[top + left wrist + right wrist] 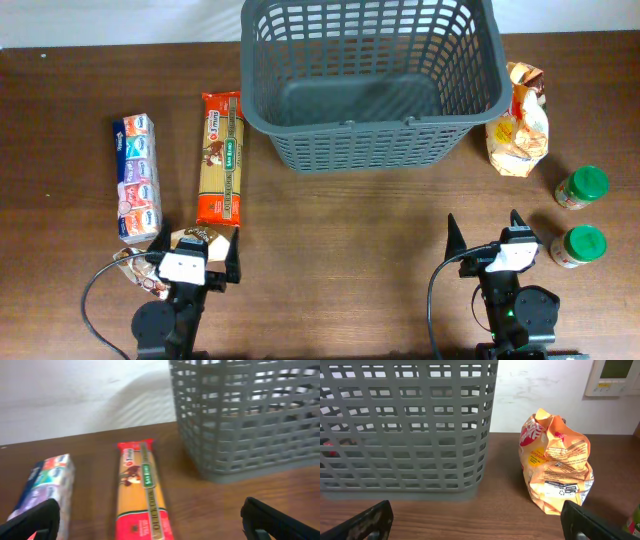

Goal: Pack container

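Observation:
The dark grey slotted basket (372, 75) stands empty at the back centre of the table; it also shows in the left wrist view (245, 420) and the right wrist view (405, 430). A red and yellow spaghetti pack (220, 158) lies left of it, seen too in the left wrist view (142, 497). A tissue multipack (137, 177) lies further left. An orange snack bag (518, 120) stands right of the basket, also in the right wrist view (555, 462). My left gripper (205, 245) is open over the spaghetti's near end. My right gripper (485, 232) is open and empty.
Two green-lidded jars (582, 187) (579, 246) stand at the right edge, beside my right gripper. A brown wrapped packet (150, 268) lies under my left arm. Bare wooden table (350, 230) lies between the two arms.

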Controlling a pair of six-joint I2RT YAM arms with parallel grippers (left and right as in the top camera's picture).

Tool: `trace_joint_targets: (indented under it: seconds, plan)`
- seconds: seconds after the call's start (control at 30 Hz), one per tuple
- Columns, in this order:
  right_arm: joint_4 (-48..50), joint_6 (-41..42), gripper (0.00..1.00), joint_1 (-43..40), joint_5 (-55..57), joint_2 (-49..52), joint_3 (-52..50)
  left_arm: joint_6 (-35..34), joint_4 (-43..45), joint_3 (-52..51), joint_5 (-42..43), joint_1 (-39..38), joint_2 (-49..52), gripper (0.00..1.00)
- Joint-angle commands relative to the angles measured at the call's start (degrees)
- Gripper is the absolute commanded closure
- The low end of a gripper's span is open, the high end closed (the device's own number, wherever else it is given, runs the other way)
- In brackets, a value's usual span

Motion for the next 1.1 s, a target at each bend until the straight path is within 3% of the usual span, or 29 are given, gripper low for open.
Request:
trace_joint_targets:
  seconds: [0.0,0.2,0.4,0.6,0.87,1.07]
  plan:
    - [-0.37,0.07,0.01,0.66,-0.57,-0.55,-0.26,0.68,0.11,-0.74,4.57,0.20,0.33,0.01]
    - [-0.28,3.39,0.01,0.66,-1.22,-0.55,-0.26,0.70,0.28,-0.74,4.57,0.20,0.33,0.01]
    - [2.69,12.87,0.01,0.63,-6.32,-0.55,0.44,-1.14,0.28,0.72,9.22,0.22,0.33,0.01]
    - [3.26,12.98,0.01,0.63,-10.49,-0.52,5.70,-2.78,-2.49,4.48,9.20,0.22,0.33,0.01]
    - [-16.24,9.62,0.01,0.59,-5.97,4.07,25.57,-2.73,-14.23,13.49,9.11,0.22,1.03,0.01]
    - [-33.29,8.81,0.01,0.59,0.00,17.49,49.20,-1.88,-19.12,21.29,7.58,0.22,4.20,0.01]
